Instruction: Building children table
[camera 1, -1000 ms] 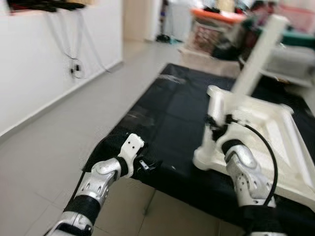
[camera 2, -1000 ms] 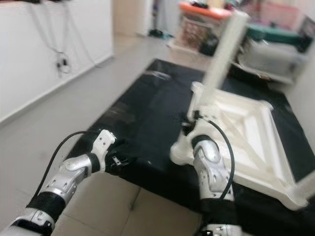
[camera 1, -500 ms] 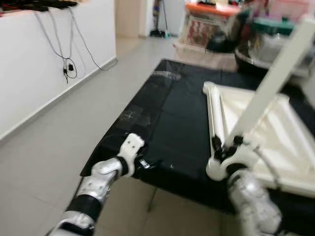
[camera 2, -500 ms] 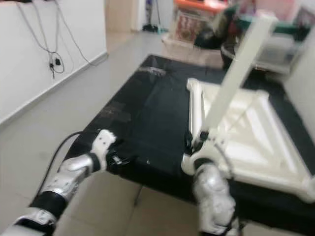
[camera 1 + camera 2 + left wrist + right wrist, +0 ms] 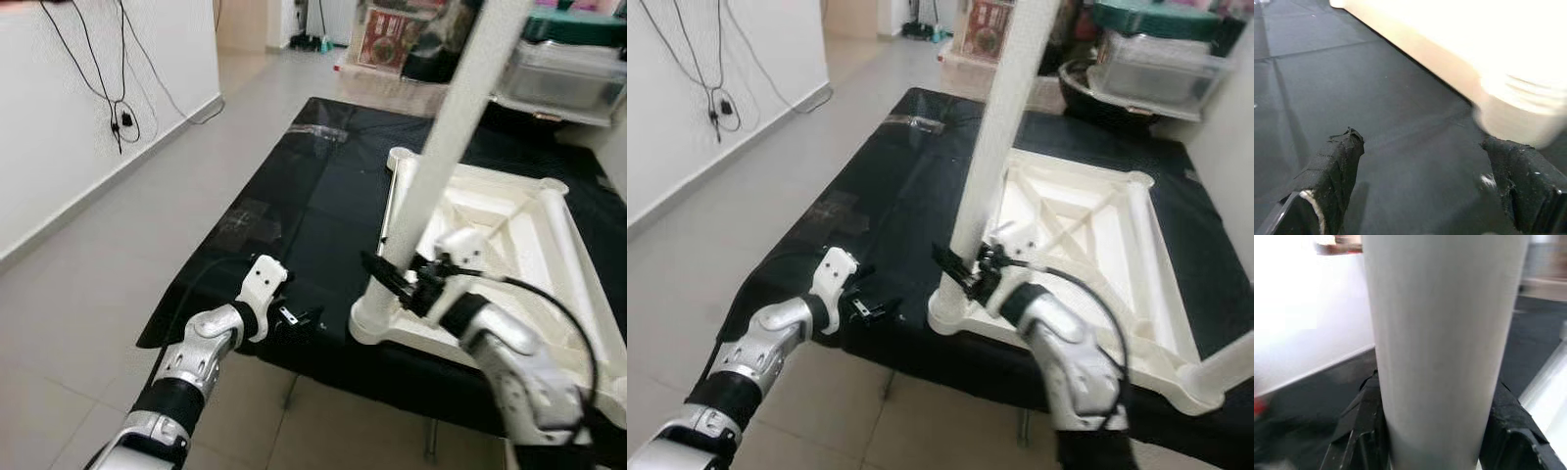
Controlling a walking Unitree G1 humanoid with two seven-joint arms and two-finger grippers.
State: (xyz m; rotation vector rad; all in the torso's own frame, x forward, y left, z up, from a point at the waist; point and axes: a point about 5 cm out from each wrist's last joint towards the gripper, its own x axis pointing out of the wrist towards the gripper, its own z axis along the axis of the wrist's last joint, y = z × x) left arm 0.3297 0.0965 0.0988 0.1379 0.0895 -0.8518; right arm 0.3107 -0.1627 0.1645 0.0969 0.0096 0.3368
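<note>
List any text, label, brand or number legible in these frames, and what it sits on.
No text can be read anywhere.
Red box on the floor past the black mat: printed pattern, too blurred to read.
White table top, table leg and both grippers, left and right: no markings seen.

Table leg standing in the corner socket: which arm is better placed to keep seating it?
The right. Its gripper already has its fingers around the white table leg near its base on the upturned tabletop. The left gripper hangs open at the black mat's edge, holding nothing.
</note>
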